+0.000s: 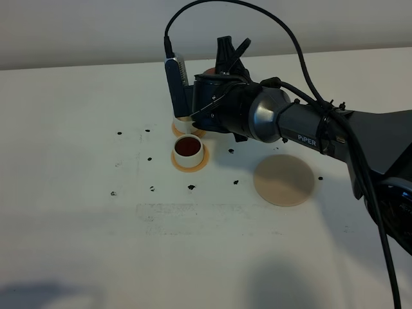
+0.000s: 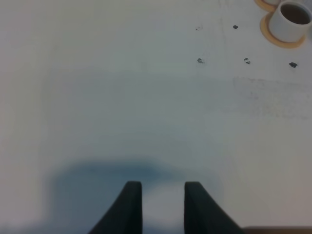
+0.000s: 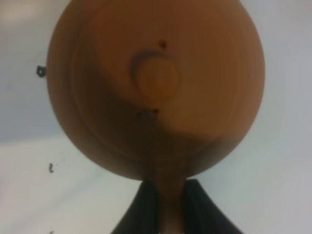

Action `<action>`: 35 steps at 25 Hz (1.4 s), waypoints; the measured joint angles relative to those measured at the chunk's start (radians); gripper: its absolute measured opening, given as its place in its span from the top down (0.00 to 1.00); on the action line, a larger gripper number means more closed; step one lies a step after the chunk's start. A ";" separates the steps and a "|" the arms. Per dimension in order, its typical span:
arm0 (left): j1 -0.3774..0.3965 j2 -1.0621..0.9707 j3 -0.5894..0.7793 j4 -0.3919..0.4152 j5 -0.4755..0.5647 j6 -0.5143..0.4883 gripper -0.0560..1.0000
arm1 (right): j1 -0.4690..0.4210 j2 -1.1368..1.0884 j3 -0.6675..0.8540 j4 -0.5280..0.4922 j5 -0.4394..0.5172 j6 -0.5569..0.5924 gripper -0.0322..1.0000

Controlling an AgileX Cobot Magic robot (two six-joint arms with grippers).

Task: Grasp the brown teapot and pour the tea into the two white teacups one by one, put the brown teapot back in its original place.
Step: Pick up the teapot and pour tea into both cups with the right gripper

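My right gripper (image 3: 170,197) is shut on the loop handle of the brown teapot (image 3: 156,87), seen from above with its knobbed lid. In the high view the arm reaches across the middle. The right gripper (image 1: 224,61) holds the teapot (image 1: 209,71), mostly hidden, above the far white teacup (image 1: 183,122), which is half hidden. The near white teacup (image 1: 188,152) holds dark tea (image 1: 187,147); it also shows in the left wrist view (image 2: 291,20). The pale-beige coaster (image 1: 284,179) lies bare to the right. My left gripper (image 2: 163,207) is open and empty above bare table.
Each cup stands on a small orange-tan disc (image 1: 190,165). Small black specks (image 1: 191,187) are scattered on the white table (image 1: 77,212) around the cups. The right arm's body and cable (image 1: 335,129) stretch over the table's right side.
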 joint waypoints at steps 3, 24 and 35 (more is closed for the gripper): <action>0.000 0.000 0.000 0.000 0.000 0.000 0.75 | 0.000 0.000 0.001 -0.007 0.000 -0.018 0.88; 0.000 0.000 0.000 0.000 0.000 0.000 0.75 | 0.005 0.012 0.001 -0.134 -0.006 -0.028 0.88; 0.000 0.000 0.000 0.000 0.000 0.000 0.75 | 0.014 0.012 0.001 -0.178 -0.008 -0.028 0.88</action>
